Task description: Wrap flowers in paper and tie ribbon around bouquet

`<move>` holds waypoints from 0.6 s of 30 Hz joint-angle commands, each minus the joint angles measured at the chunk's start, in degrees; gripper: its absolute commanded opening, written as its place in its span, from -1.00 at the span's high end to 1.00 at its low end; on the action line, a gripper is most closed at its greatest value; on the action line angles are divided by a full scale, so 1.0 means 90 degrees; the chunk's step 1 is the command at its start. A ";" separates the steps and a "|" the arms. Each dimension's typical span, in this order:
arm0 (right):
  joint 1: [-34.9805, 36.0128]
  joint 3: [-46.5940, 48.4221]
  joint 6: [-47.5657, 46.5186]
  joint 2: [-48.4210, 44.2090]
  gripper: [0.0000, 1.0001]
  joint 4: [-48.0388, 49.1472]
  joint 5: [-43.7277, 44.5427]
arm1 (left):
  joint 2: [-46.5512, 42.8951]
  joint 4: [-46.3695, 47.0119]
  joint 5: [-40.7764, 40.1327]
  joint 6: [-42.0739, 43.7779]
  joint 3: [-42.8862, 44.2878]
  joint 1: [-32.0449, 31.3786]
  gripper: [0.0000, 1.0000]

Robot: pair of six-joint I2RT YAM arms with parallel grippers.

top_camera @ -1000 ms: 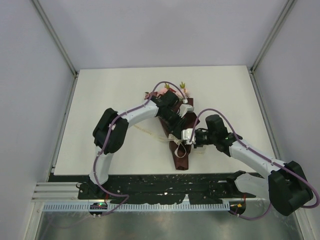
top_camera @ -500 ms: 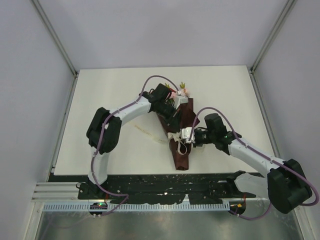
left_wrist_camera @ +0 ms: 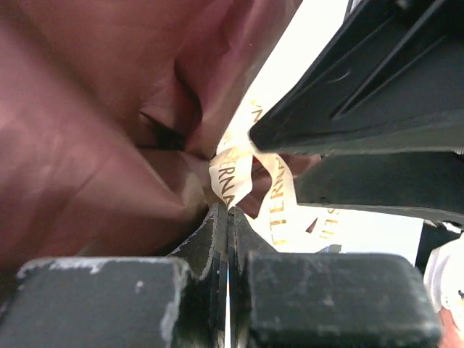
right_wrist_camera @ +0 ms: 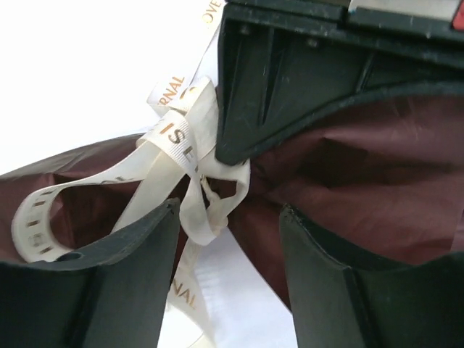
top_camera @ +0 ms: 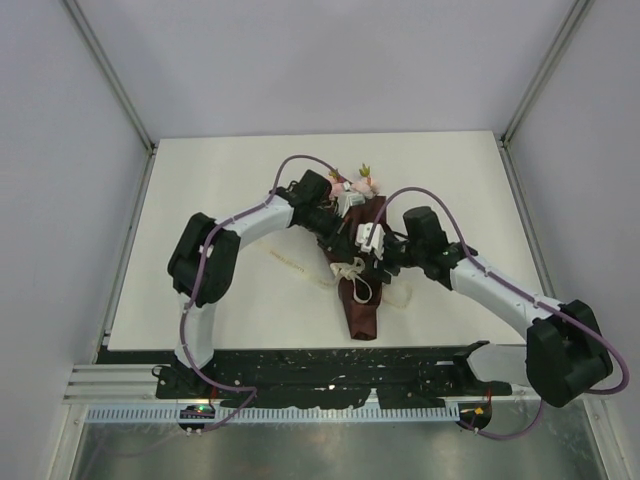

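Left wrist view: left gripper (left_wrist_camera: 228,214) clenched, apparently pinching the ribbon (left_wrist_camera: 230,174) at frame centre against the paper (left_wrist_camera: 87,145), right gripper (right_wrist_camera: 228,212) released astride the knot (right_wrist_camera: 206,190); a one-sided pull could loosen it or drag the bouquet (top_camera: 362,310).

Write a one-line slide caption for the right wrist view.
Jaws open, the right gripper frames the looped cream ribbon against the maroon paper.

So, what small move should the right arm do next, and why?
Probably close the right fingers on the ribbon between them and pull gently: they stand open around the loose knot, while the left fingers pinch another strand.
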 commanded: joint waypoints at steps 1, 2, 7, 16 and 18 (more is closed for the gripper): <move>-0.0080 0.0597 0.0579 -0.0607 -0.30 -0.0902 0.0164 | -0.0343 0.0444 0.0154 -0.0233 -0.0029 0.0066 1.00; -0.0071 0.0657 0.0648 -0.0676 -0.34 -0.1060 0.0144 | -0.0343 0.0522 0.0125 -0.0321 -0.0048 0.0066 1.00; -0.0080 0.1261 0.1486 -0.0668 -0.47 -0.2259 -0.0070 | -0.0362 0.0728 -0.0002 -0.0595 -0.0087 0.0076 1.00; 0.0290 0.1654 0.2522 0.0134 -0.39 -0.2947 0.0201 | -0.0392 0.0796 -0.0227 -0.0771 -0.0175 0.0076 1.00; 0.0388 0.1498 0.2766 0.0115 -0.38 -0.2626 0.0426 | -0.0401 0.0826 -0.0227 -0.0771 -0.0214 0.0076 1.00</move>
